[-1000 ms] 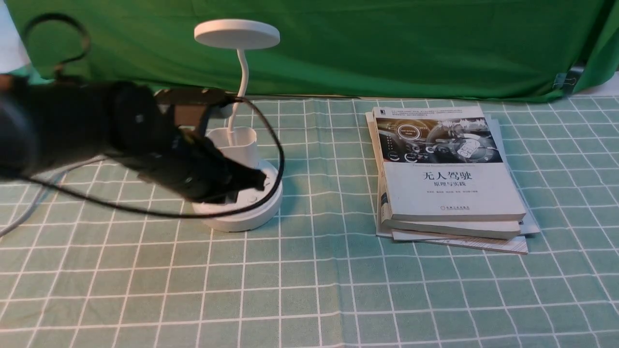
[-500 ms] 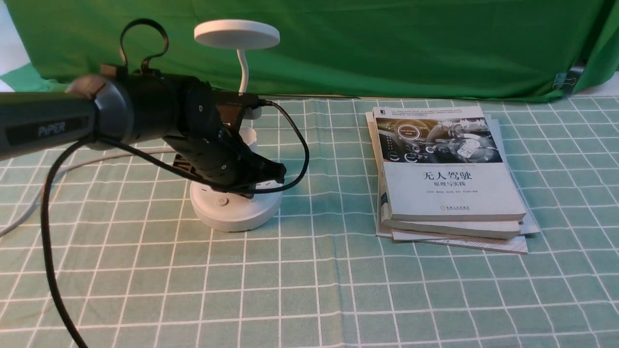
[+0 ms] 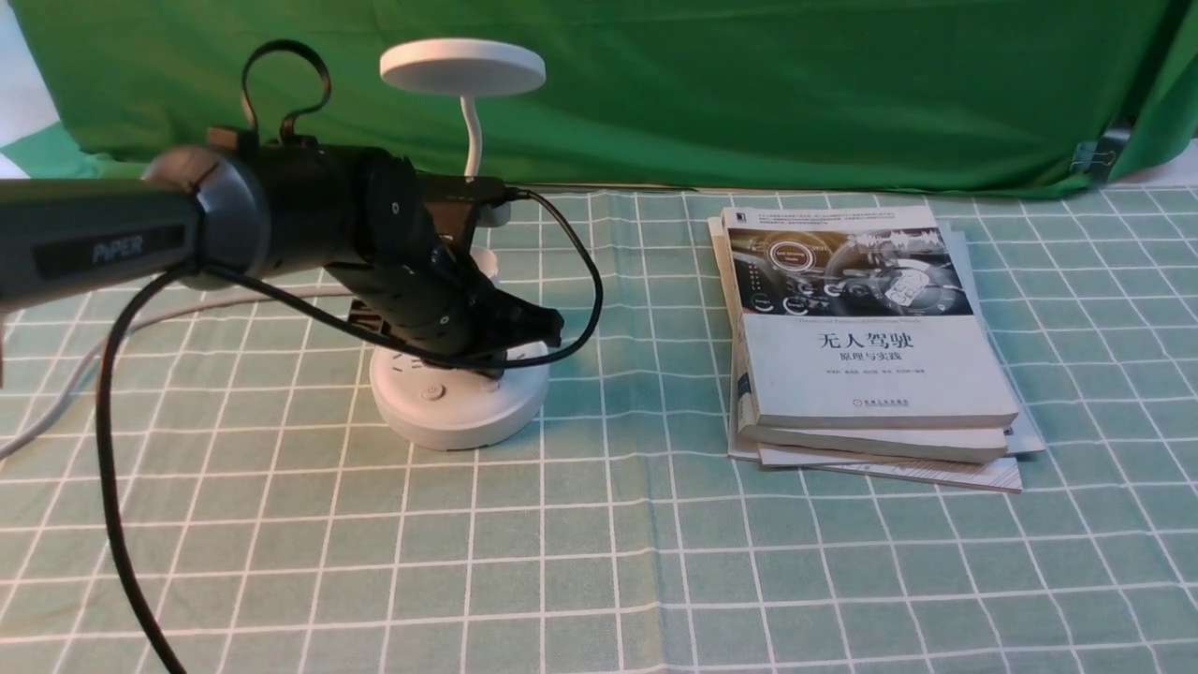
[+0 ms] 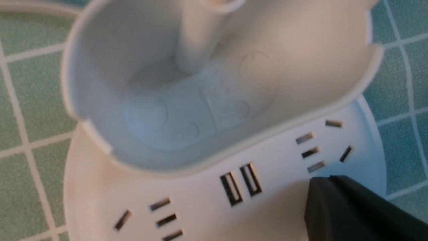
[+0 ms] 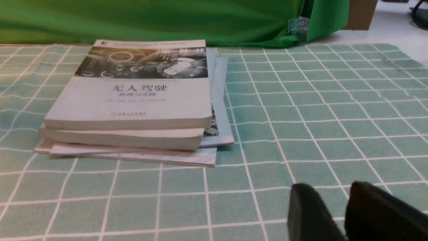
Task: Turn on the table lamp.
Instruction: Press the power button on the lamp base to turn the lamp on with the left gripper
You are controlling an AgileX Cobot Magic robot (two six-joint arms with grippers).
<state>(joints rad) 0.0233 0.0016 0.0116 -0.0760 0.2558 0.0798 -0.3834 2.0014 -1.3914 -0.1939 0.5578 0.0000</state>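
Observation:
The white table lamp stands left of centre, unlit, with its disc head (image 3: 462, 65) on a thin gooseneck and a round base (image 3: 459, 417). One button (image 3: 432, 391) shows on the base's front left. My left gripper (image 3: 547, 329) is shut and empty, its tip low over the right part of the base. In the left wrist view the shut fingers (image 4: 326, 184) sit just by a socket on the base (image 4: 200, 214), below the cup-shaped holder (image 4: 214, 83). My right gripper (image 5: 342, 207) hovers low over the tablecloth, its fingers a narrow gap apart, holding nothing.
A stack of books (image 3: 861, 328) lies right of the lamp, also in the right wrist view as the stack of books (image 5: 133, 97). A green backdrop (image 3: 749, 94) closes the back. The lamp's white cord (image 3: 56, 412) runs off left. My left arm's black cable (image 3: 112, 468) loops down.
My left arm swung rightwards and sank over the lamp base, uncovering the front-left button. In the last half second it edged slightly further right. The lamp stays unlit.

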